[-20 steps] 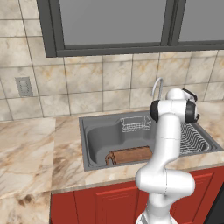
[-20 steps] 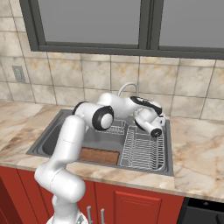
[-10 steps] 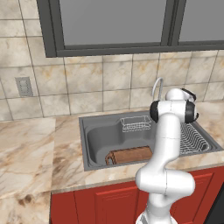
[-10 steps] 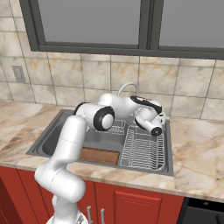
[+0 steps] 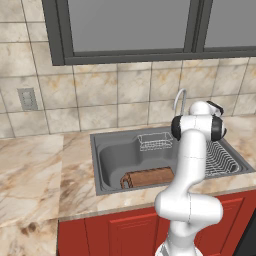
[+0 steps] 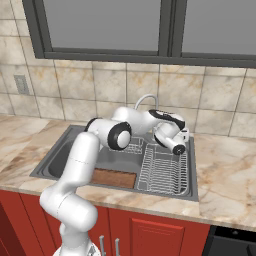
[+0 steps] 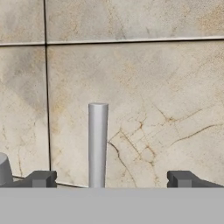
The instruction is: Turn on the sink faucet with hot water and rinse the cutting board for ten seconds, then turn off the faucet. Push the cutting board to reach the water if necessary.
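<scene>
Jaws [image 7: 111,179] stand wide open, and we see a slim grey upright lever [image 7: 97,144] between them, before wall tiles [image 7: 144,100]. Behind the sink [image 5: 102,177] rises the sink faucet [image 6: 144,101]; the cutting board [image 5: 148,177] lies along the basin's front.

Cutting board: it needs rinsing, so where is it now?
The cutting board lies in the sink by its front wall, left of the dish rack.

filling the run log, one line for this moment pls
phase: reaching faucet handle | gripper: open, grey upright handle rod between fingertips | water: not seen | reddish-brown wooden cutting board: in dark grey sink
</scene>
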Robot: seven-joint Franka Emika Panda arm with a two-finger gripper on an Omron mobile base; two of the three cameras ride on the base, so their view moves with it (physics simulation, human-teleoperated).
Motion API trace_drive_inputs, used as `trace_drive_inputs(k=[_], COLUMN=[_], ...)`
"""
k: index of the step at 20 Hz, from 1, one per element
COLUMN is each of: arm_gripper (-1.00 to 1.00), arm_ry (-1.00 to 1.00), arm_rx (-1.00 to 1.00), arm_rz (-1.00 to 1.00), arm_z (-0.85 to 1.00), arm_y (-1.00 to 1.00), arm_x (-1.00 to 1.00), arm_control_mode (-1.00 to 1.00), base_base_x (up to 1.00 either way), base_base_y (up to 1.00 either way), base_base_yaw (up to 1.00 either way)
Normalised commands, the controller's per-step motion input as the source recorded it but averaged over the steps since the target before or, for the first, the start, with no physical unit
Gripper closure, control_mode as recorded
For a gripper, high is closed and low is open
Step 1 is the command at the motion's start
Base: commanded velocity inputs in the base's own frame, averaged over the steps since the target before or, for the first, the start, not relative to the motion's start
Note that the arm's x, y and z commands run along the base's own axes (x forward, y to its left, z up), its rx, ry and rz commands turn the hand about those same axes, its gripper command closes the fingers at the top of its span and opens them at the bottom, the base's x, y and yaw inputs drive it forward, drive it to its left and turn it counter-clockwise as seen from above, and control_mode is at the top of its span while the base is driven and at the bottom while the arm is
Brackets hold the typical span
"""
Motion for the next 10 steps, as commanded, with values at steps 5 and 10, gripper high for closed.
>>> trace_drive_inputs(k=[5,10], arm_gripper=[-1.00,-1.00], arm_ry=[0.00,0.00], arm_rx=[0.00,0.00], arm_rz=[0.00,0.00], arm_z=[0.00,0.00], arm_y=[0.00,0.01], arm_x=[0.03,0.06], arm_control_mode=[-1.00,-1.00], base_base_x=[0.00,0.00], base_base_y=[0.00,0.00], base_base_yaw=[0.00,0.00])
